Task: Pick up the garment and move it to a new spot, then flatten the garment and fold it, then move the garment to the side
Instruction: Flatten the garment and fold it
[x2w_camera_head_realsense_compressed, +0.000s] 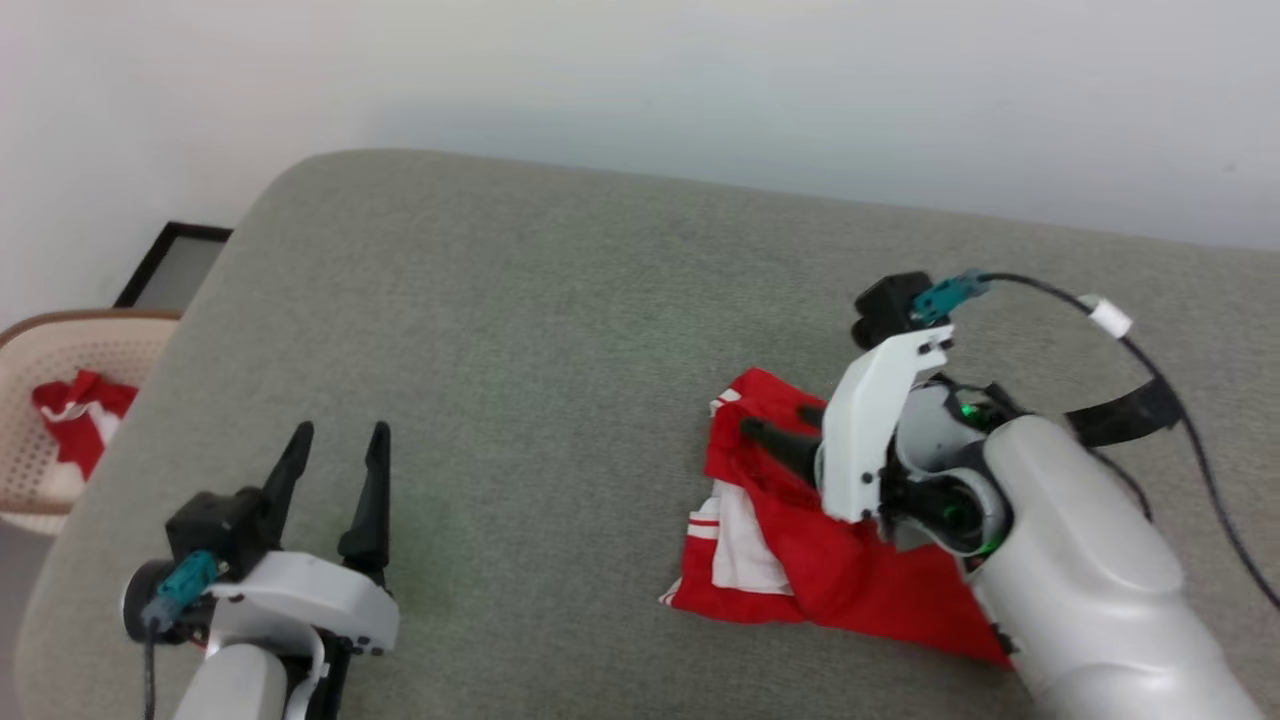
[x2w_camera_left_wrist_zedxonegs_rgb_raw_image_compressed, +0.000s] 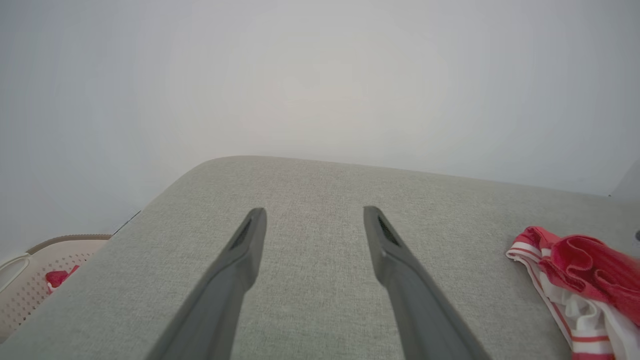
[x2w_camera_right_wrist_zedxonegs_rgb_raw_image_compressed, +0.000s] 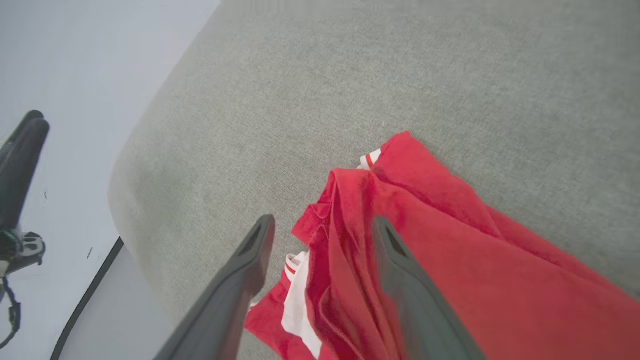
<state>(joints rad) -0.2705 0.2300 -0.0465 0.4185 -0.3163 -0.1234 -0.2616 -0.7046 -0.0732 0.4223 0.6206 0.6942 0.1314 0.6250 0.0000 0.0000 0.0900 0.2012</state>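
Toward the right side of the grey upholstered cushion (x2w_camera_head_realsense_compressed: 560, 330), well in from its far edge, the garment (x2w_camera_head_realsense_compressed: 800, 565) lies roughly folded, rumpled at its left end: red cloth on top, a white sleeve panel with red-and-white striped trim showing along its left side, no lettering to be made out. The right gripper (x2w_camera_head_realsense_compressed: 775, 425) hangs right over the garment, its dark fingers pointing toward the cushion's left end. In the right wrist view that gripper (x2w_camera_right_wrist_zedxonegs_rgb_raw_image_compressed: 322, 222) has its jaws standing wide apart, with a raised ridge of the red garment (x2w_camera_right_wrist_zedxonegs_rgb_raw_image_compressed: 450, 250) running up between them; the right-hand finger lies over the cloth, the left-hand one over bare cushion beside it, and nothing is pinched. A black cable with a teal plug (x2w_camera_head_realsense_compressed: 945, 295) loops off that wrist. Near the cushion's near left corner the left gripper (x2w_camera_head_realsense_compressed: 340, 432) is held above bare fabric, jaws spread wide and empty; its own wrist view shows the left gripper (x2w_camera_left_wrist_zedxonegs_rgb_raw_image_compressed: 315, 211) over plain grey cushion (x2w_camera_left_wrist_zedxonegs_rgb_raw_image_compressed: 310, 300), with the garment (x2w_camera_left_wrist_zedxonegs_rgb_raw_image_compressed: 585, 265) well off at the right edge. Off the cushion's left end stands a pale perforated basket (x2w_camera_head_realsense_compressed: 90, 318) with a red-and-white cloth (x2w_camera_head_realsense_compressed: 75, 415) in it, and beyond it a black-edged panel (x2w_camera_head_realsense_compressed: 195, 230) by the pale wall (x2w_camera_head_realsense_compressed: 640, 80).
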